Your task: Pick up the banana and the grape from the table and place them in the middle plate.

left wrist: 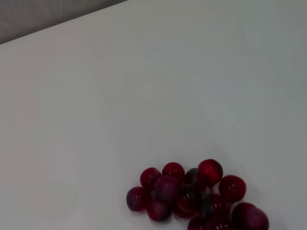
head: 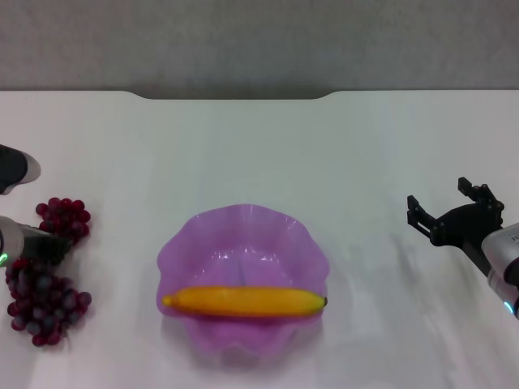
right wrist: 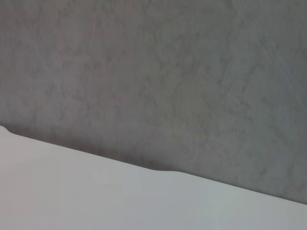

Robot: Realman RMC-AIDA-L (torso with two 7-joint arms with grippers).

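The banana (head: 243, 301) lies across the near part of the purple middle plate (head: 243, 243), at the centre of the white table (head: 259, 146). The grape bunch (head: 45, 300) lies on the table at the far left, well apart from the plate. My left gripper (head: 47, 243) is right over the bunch, with a dark part resting across its middle. The left wrist view shows part of the bunch (left wrist: 192, 196) on bare table. My right gripper (head: 450, 212) is open and empty, hovering to the right of the plate.
The table's notched far edge (head: 235, 96) meets a grey wall, which also fills most of the right wrist view (right wrist: 153, 72). Bare tabletop lies between the plate and each gripper.
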